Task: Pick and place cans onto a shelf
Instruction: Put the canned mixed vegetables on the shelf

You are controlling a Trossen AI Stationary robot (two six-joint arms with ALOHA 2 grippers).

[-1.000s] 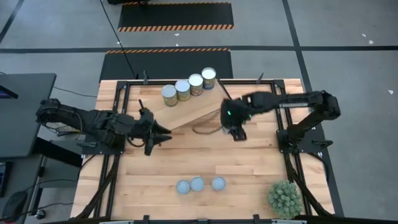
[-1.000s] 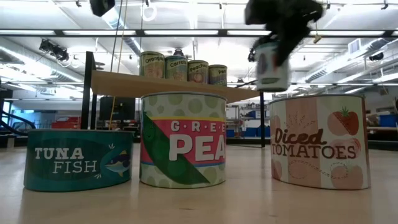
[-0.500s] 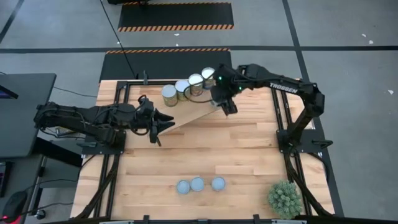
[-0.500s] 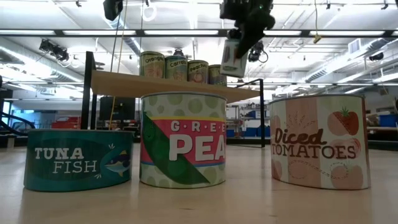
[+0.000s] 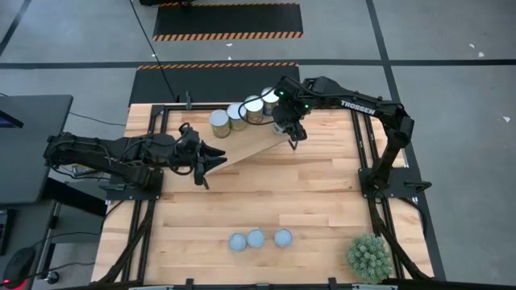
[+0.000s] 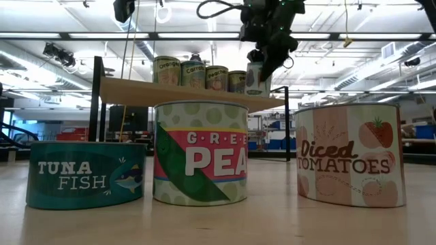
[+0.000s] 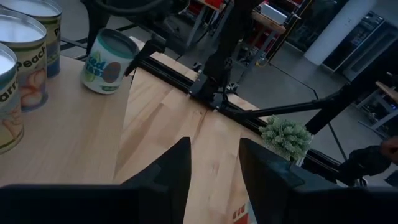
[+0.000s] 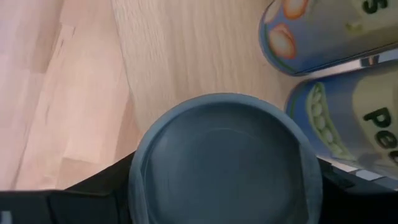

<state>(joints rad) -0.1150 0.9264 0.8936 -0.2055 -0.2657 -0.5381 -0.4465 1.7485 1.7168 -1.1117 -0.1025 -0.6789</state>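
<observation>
My right gripper holds a small can with a blue-grey top at the right end of the light wooden shelf. The can also shows in the low view and the left wrist view. Several white-topped cans stand in a row on the shelf, right beside it. Three blue-grey-topped cans stand on the table near its front edge. My left gripper is open and empty at the shelf's left end. My right gripper pinches the can's round side wall near its top between its two fingers, one on each side. The fingers come from above, slanting down. The can is tilted, its bottom at the shelf board's right end; whether it touches the board, I cannot tell.
A green spiky plant stands at the table's near right corner. Close in the low view stand the tuna can, the green peas can and the diced tomatoes can. Black frame rails run along the table's sides.
My right gripper has carried the can from above the table's middle toward the far edge and up to the shelf's right end, next to the row of cans. My left gripper has shifted a little toward the far edge and stays open.
</observation>
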